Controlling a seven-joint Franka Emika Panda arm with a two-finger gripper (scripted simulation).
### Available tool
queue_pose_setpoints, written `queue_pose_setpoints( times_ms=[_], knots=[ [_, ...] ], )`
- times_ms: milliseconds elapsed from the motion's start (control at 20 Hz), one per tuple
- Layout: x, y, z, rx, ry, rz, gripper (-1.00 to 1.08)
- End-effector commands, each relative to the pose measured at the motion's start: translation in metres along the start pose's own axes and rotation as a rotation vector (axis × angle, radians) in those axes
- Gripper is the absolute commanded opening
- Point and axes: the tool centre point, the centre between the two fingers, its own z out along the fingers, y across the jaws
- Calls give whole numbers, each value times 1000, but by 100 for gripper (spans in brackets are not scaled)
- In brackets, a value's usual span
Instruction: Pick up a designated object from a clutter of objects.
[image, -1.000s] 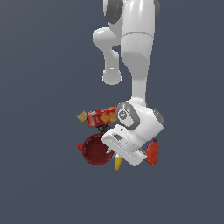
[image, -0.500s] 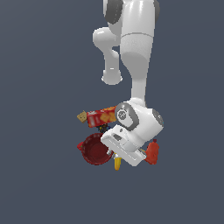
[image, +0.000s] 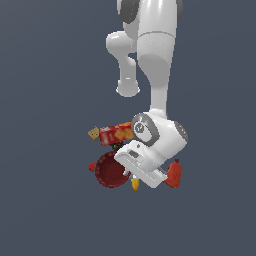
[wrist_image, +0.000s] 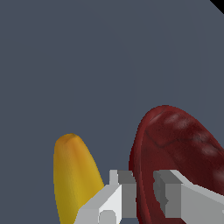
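The designated object, a round dark-red bowl (image: 110, 170), lies at the front of the clutter in the exterior view. In the wrist view the bowl (wrist_image: 179, 140) fills the area beside a yellow banana (wrist_image: 72, 175). My gripper (wrist_image: 145, 192) straddles the bowl's rim, with one finger outside the wall and the other inside, and both pads sit against it. In the exterior view the fingers poke out from under the white hand at the bowl's edge nearer the exterior view's right, so they can be seen there.
A red-and-yellow cracker box (image: 116, 133) lies behind the bowl with a tan cube (image: 93, 133) at its end. The banana's tip (image: 135, 185) pokes out below the hand. A red drill-like tool (image: 173, 175) stands on the exterior view's right, and a tiny strawberry (image: 92, 166) touches the bowl.
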Motion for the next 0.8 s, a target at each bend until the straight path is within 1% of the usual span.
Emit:
queue_pose_setpoints(
  times_ms=[0,350,750],
  knots=[
    [2,3,-11,3,1,-1,-100],
    [9,24,-53,3,-3,-4,-100],
    [23,59,-127,1,-10,-11,-100]
  ],
)
